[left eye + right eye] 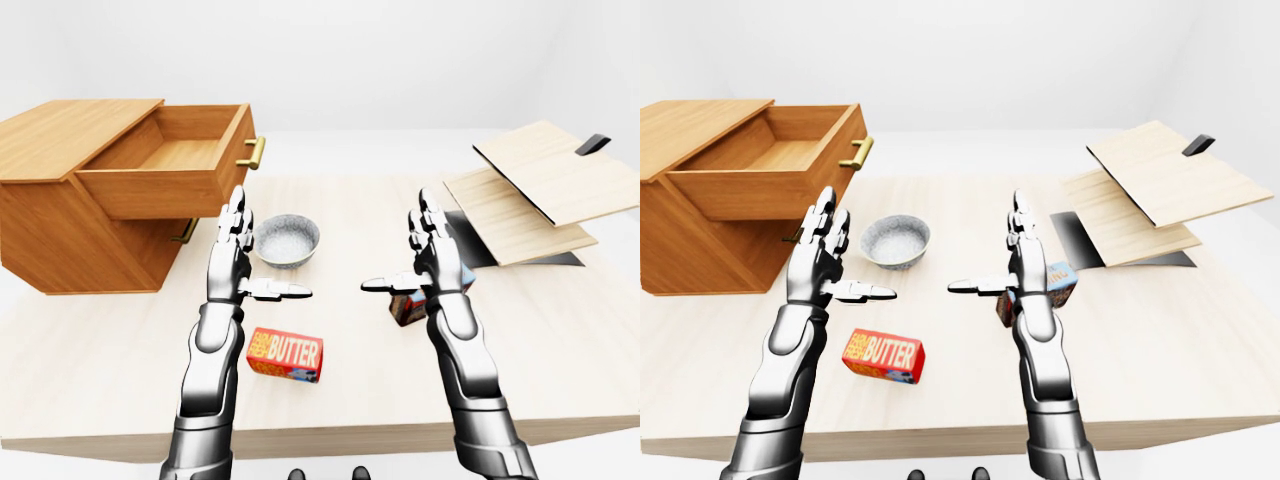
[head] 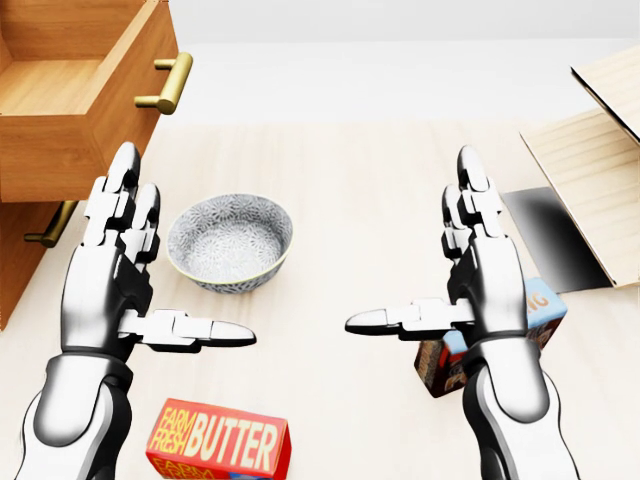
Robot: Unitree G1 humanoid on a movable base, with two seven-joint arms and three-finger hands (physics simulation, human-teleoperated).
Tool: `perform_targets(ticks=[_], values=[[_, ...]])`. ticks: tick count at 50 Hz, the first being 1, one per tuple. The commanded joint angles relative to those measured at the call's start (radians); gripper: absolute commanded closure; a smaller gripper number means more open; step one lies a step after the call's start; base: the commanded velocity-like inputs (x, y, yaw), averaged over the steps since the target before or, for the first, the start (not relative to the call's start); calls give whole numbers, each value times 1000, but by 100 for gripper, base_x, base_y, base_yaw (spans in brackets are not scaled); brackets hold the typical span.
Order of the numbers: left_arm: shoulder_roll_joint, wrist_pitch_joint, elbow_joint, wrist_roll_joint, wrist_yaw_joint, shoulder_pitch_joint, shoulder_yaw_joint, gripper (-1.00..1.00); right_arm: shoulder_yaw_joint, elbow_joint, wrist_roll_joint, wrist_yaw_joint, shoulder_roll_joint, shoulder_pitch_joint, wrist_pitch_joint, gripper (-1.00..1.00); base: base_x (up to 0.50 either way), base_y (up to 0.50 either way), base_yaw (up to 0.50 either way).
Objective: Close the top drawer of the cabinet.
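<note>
A wooden cabinet [image 1: 60,225] stands at the left of the table. Its top drawer [image 1: 165,160] is pulled far out, empty, with a brass handle [image 1: 254,152] on its face. A lower drawer handle [image 1: 184,232] shows beneath it. My left hand [image 1: 240,262] is open, fingers straight and thumb out, held above the table just right of and below the open drawer, not touching it. My right hand [image 1: 425,258] is open too, mirrored, near the table's middle right.
A grey patterned bowl [image 1: 286,240] sits between my hands. A red butter box [image 1: 286,354] lies below it. A small carton [image 2: 500,345] stands behind my right wrist. Two tilted wooden boards [image 1: 530,195] over a dark mat lie at the right.
</note>
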Motion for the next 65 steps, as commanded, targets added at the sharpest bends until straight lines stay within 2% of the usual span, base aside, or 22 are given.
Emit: perform_targets(ticks=[1,12,23,40,51,58,65], values=[[-2,0,-8,0,0,1,-1,-100,12,23,-12,-6,6,-21,0,-100,43,0,0],[-3,0,-8,2,2,6,-4,-100,12,58,-16,-24,12,-58,0,-100,42,11,0],[-9,0,-24,8,5,27,-11,-100,10,28,-5,-14,5,-36,0,-100,0,0,0],[-4,0,-22,6,7,15,-4,-100,7,19,-9,-7,4,-19,0,-100,0,0,0],[33,0,121,66,53,-73,29,-100,11,34,-12,-12,7,-28,0,-100,0,0,0],[73,0,284,187,103,-163,35,-100,14,42,-14,-17,9,-40,0,-100,0,0,0],[90,0,372,270,168,-221,42,-100,14,42,-13,-17,9,-43,0,-100,0,0,0]])
